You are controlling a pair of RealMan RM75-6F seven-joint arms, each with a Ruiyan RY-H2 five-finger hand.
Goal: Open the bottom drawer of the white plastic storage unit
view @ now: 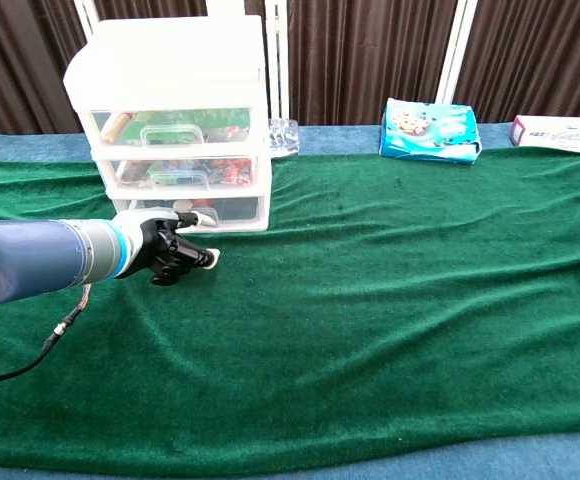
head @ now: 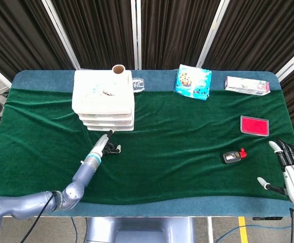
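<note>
Standing at the far left of the green cloth (head: 177,147): white storage unit (view: 175,70), three drawers stacked, bottom drawer (view: 232,209) looking shut, flush with the two above. Reaching toward that bottom drawer: left hand (view: 170,248), one finger stretched out to the handle area, other fingers (view: 202,258) curling in beside it; impossible to tell whether actually hooking the handle or only touching the front. Held above the near right edge of the table: right hand (head: 289,164), fingers spreading apart, holding nothing. Sitting on top of the unit at its back edge: cardboard tube (head: 118,69). Lying along the far edge: blue snack bag (head: 192,82) and a long white box (head: 247,85). Lying on the right side: red case (head: 254,125), and nearer, a small black device (head: 231,157).
</note>
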